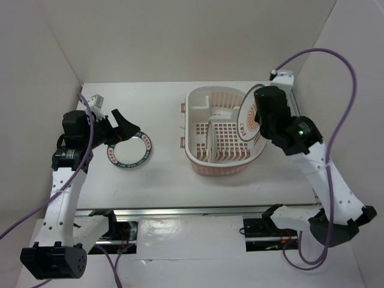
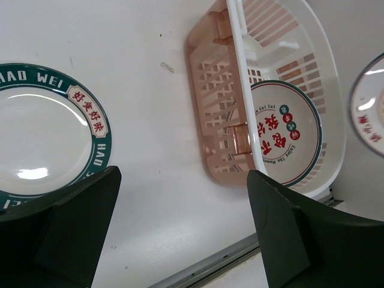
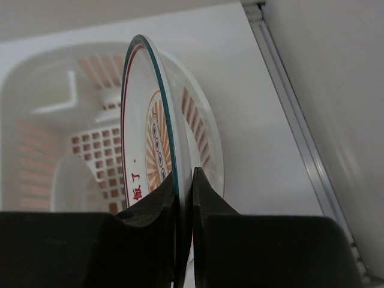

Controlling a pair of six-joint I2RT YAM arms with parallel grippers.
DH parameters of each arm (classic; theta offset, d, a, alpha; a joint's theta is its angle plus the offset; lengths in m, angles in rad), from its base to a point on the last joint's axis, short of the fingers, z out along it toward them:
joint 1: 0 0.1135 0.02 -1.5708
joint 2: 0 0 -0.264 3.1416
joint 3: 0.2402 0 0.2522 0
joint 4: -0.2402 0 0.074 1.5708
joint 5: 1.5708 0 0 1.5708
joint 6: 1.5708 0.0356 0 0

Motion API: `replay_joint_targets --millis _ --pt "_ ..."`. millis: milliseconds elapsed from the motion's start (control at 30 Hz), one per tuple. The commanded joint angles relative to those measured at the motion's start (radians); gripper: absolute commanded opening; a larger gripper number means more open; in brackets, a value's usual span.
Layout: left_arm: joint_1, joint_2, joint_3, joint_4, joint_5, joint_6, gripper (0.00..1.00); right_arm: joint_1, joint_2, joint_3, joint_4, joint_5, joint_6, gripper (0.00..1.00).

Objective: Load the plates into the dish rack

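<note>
Right wrist view: sunburst plate pinched on edge above the dish rack

The sunburst plate (image 3: 147, 138) is held upright by its rim, with the right gripper (image 3: 185, 180) clamped on it, one finger on each face. It is seen over the right end of the dish rack (image 1: 198, 99), not yet set down. For the lowering, it is best kept vertical, lined up with the ribs of the grid floor and kept clear of the red-motif plate (image 1: 210, 141), which is stood on edge in the middle of the rack. Release is best delayed until the rim is seated, since glazed ware is smooth and may roll.

The rack is moulded plastic, white with pale pink slotted walls, oval and deep. The plates are round, shallow and glossy. The teal-rimmed plate (image 2: 42, 138) is seen lying flat on the white table (image 1: 162, 174), just beside the left gripper (image 2: 183, 180), whose jaws are spread wide and empty.
</note>
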Motion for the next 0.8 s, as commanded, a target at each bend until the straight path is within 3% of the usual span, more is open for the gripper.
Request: replay_joint_targets --millis 0,767 --pt "-0.004 -0.026 0.002 0.017 -0.019 0.029 1.00 0.025 0.033 -0.064 -0.031 0.093 0.068 0.00" --pt "-0.004 -0.026 -0.009 0.008 -0.019 0.029 1.00 0.126 0.152 -0.283 0.144 0.043 0.088 0.00"
